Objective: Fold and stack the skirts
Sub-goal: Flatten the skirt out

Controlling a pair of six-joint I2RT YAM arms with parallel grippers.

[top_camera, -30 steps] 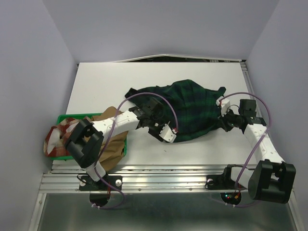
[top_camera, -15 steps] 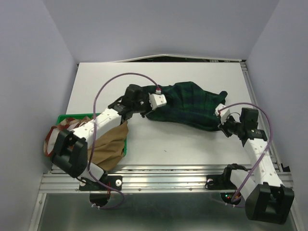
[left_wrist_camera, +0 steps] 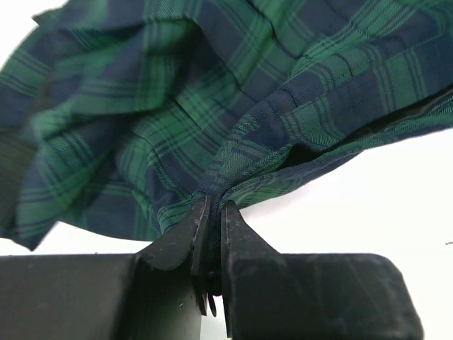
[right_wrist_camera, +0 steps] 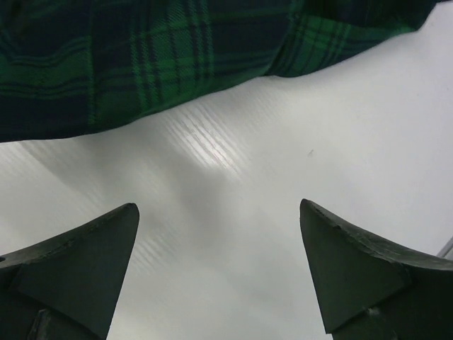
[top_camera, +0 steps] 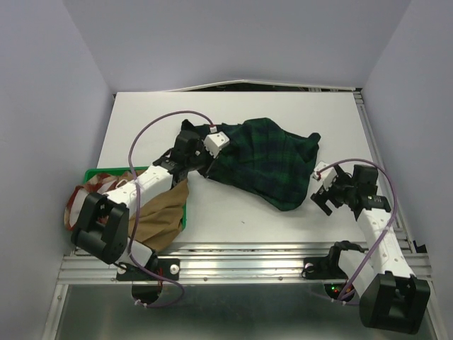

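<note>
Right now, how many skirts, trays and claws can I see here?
Skirts: 3 (tartan skirt, tan skirt, red-checked skirt)
Trays: 1 (green tray)
Claws: 2 (left claw, right claw)
Total: 6

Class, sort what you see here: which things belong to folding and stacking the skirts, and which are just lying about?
Belongs to the job: tartan skirt, tan-brown skirt, red-and-cream checked skirt, left gripper shut on the tartan skirt, green tray, white table.
Just lying about: nothing.
</note>
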